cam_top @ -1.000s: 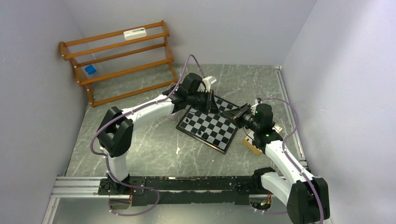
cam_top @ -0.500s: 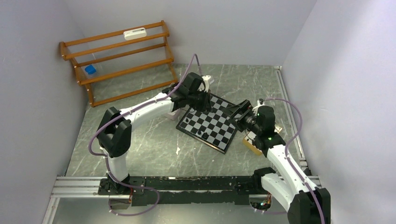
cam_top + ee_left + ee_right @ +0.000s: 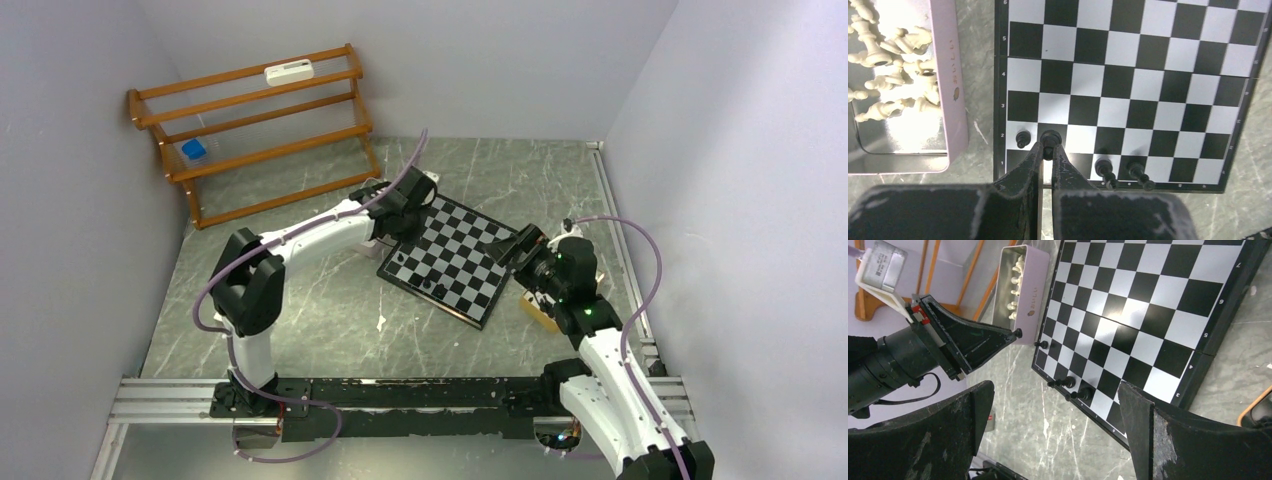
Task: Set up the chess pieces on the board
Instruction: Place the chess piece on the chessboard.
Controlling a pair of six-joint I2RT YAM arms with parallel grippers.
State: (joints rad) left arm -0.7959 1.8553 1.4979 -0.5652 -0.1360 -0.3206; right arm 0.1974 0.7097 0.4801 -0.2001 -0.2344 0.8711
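1. Now we see the board point(image 3: 452, 262) lying flat on the worktop point(image 3: 320, 310), turned cornerwise between the two arms.
2. We find the left tool point(image 3: 1047, 150) clenched on a black pawn point(image 3: 1050, 136). Its fingers flank the pawn over a black square in the row marked 2, second in from the board's left rim in the left wrist view. The pawn's foot is clear of the board.
3. Just beside it, on the first square of the same row, we see a second pawn point(image 3: 1022, 139) standing upright and free.
4. We count two taller black pieces point(image 3: 1104, 168) side by side in the row marked 1, close to the rim and apart from the held pawn.
5. We see the right tool point(image 3: 1056, 388) released, its fingers spread wide with nothing between them. It hangs over the board's right side, facing the left tool.
6. We see a pink tray point(image 3: 954, 85) just beside the board's left rim, a strip of worktop between them. It holds a heap of cream pieces point(image 3: 888, 55), most lying on their sides.
7. We note a tan tray point(image 3: 538, 312) near the board's right edge, partly under the right arm. We cannot tell what it holds.
8. We see a rack point(image 3: 262, 135) standing against the back left wall, well apart from the board.
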